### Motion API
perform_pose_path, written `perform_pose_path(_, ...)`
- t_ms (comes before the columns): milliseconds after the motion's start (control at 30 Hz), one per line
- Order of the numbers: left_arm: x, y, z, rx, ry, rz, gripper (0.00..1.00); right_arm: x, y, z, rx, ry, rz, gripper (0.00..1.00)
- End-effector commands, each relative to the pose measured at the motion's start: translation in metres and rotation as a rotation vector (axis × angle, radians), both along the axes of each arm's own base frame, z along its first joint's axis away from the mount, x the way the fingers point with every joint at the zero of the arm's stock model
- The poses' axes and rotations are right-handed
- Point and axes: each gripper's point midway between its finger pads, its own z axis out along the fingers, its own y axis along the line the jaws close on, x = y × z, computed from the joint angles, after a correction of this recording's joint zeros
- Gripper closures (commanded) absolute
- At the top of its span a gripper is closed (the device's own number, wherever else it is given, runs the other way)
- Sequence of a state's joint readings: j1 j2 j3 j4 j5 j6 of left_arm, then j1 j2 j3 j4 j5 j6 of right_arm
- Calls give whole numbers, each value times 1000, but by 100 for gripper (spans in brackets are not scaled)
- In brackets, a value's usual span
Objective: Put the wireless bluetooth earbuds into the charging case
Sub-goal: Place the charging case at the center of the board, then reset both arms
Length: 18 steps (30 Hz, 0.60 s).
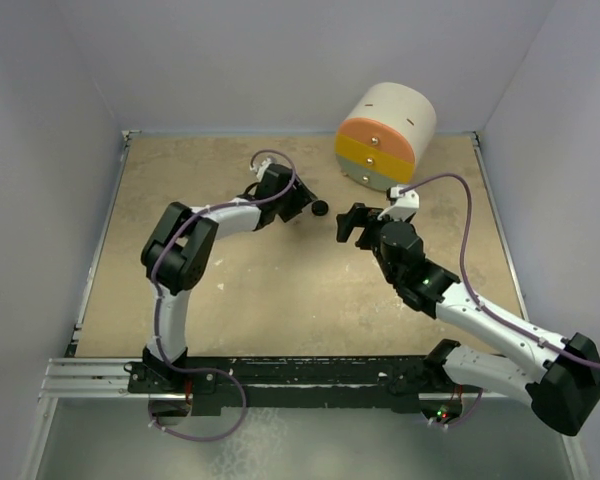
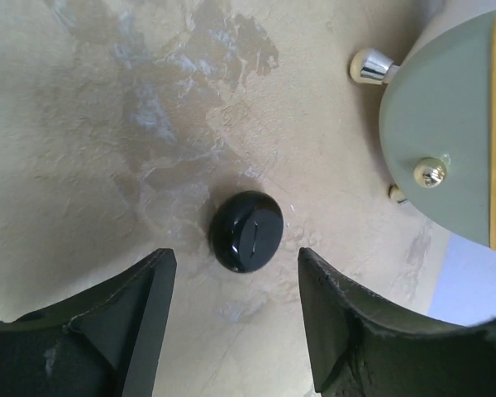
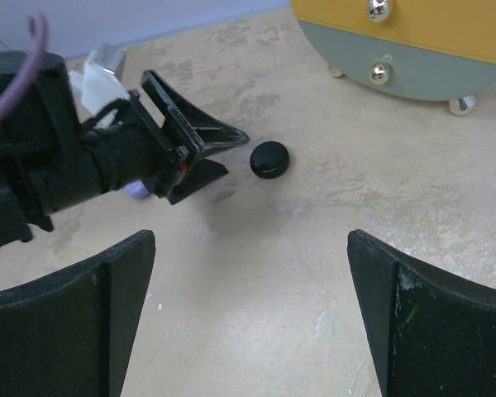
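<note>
A black round puck (image 1: pixel 320 208) lies shut on the tan table, just past the fingertips of my left gripper (image 1: pixel 302 203), which is open and empty. In the left wrist view the puck (image 2: pixel 246 231) sits between and slightly beyond the open gripper (image 2: pixel 236 281). My right gripper (image 1: pixel 348 225) is open and empty, a short way right of the puck. The right wrist view shows the puck (image 3: pixel 269 159), my open right gripper (image 3: pixel 250 248), and a bit of a lavender puck (image 3: pixel 135 189) under the left gripper (image 3: pixel 207 153). No earbuds show in any view.
A round cream drum cabinet (image 1: pixel 385 135) with orange, yellow and green drawer fronts and metal knobs stands at the back right, close behind the puck. It also shows in the left wrist view (image 2: pixel 446 132) and the right wrist view (image 3: pixel 397 41). Grey walls enclose the table.
</note>
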<state>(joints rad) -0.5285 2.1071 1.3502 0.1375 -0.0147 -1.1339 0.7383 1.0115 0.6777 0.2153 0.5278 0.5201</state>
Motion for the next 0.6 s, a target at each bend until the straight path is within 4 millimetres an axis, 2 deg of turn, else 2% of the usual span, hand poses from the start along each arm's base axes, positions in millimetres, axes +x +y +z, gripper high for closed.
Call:
perform_pose_path(0, 3, 25, 85, 77, -151, 41, 40, 0, 0, 10, 47, -29, -3, 0)
perform_pose_path(133, -11, 52, 129, 114, -227, 90, 39, 0, -4, 14, 64, -36, -22, 0)
perform_pose_path(167, -16, 61, 149, 112, -260, 108, 39, 0, -7, 15, 73, -40, -38, 0)
perform_pose_path(200, -20, 70, 151, 131, -262, 121, 39, 0, -11, 15, 78, -37, -60, 0)
perform_pose_path(233, -27, 79, 170, 131, -294, 135, 39, 0, -15, 15, 83, -32, -87, 0)
perform_pose_path(333, -48, 110, 199, 176, -345, 177, 37, 2, -31, 12, 71, -16, -154, 0)
perform_pose_path(567, -104, 196, 235, 364, -398, 330, 37, 8, -65, 10, 49, 5, -260, 0)
